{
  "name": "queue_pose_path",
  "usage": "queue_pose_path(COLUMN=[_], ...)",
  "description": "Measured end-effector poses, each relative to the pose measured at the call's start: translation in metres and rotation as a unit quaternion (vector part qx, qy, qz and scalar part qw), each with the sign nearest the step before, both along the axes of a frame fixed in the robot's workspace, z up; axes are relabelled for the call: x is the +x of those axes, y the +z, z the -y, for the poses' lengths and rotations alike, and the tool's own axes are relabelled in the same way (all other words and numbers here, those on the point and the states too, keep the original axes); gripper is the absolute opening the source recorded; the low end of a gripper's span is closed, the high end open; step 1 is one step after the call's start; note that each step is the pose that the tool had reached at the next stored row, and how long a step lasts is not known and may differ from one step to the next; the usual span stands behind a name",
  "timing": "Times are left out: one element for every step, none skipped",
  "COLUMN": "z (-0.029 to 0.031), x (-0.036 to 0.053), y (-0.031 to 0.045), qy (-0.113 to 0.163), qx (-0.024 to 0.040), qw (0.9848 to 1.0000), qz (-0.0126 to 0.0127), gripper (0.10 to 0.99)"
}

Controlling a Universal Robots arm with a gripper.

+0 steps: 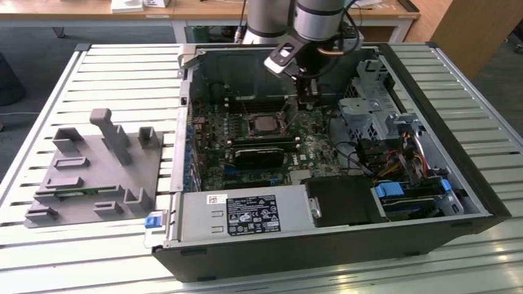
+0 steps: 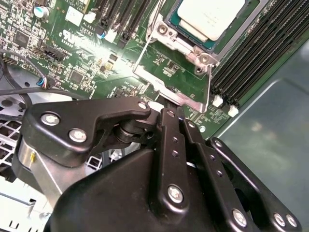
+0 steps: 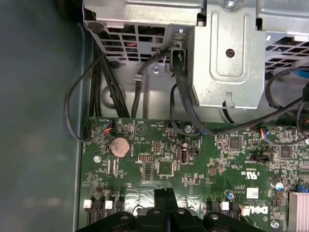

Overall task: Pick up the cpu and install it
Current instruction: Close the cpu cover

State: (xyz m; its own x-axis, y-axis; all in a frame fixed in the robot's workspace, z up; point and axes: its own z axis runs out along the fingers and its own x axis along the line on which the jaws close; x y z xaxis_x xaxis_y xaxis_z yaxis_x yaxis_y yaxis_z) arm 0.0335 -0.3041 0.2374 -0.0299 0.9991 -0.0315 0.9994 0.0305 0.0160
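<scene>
In the second wrist view the cpu point(image 2: 210, 17) runs past the picture's top edge; the black linkage of the gripper point(image 2: 166, 105) hides part of the socket frame point(image 2: 190, 100) and much of the motherboard point(image 2: 87, 58).

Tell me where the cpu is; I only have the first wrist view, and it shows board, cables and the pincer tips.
Observer: In the second wrist view the cpu lies in its socket, silver top uncovered.
Operator: How close am I to it?
Observer: In the exterior view the pincer hangs inside the case, to the exterior view's right of the socket, not above the cpu.
</scene>
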Motion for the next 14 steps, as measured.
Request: queue_pose_path(z=[0.0000,-0.0001,-0.0001,-0.0001,-0.0002,-0.0002,-0.0002,-0.0003,-0.0003,-0.0003,-0.0003,-0.0003,-0.0003,-0.0004], x=[-0.0008,-0.0017,-0.0027,-0.0037,-0.0046,-0.0055,-0.0066,-0.0076,-0.0086,-0.0098,-0.0110,-0.0122,-0.0133,-0.0144], y=[0.0000,0.0000,0.0000,0.0000,0.0000,0.0000,0.0000,0.0000,0.0000,0.0000,0.0000,0.0000,0.0000,-0.0001], qy=[0.000,0.000,0.000,0.000,0.000,0.000,0.000,0.000,0.000,0.000,0.000,0.000,0.000,0.000], qx=[0.0000,0.0000,0.0000,0.0000,0.0000,0.0000,0.0000,0.0000,0.0000,0.0000,0.0000,0.0000,0.0000,0.0000], qw=[1.0000,1.0000,1.0000,1.0000,1.0000,1.0000,1.0000,1.0000,1.0000,1.0000,1.0000,1.0000,1.0000,1.0000], qz=[0.0000,0.0000,0.0000,0.0000,0.0000,0.0000,0.0000,0.0000,0.0000,0.0000,0.0000,0.0000,0.0000,0.0000], gripper=[0.106,0.106,0.106,0.106,0.106,0.106,0.106,0.106,0.106,0.106,0.106,0.106,0.106,0.106])
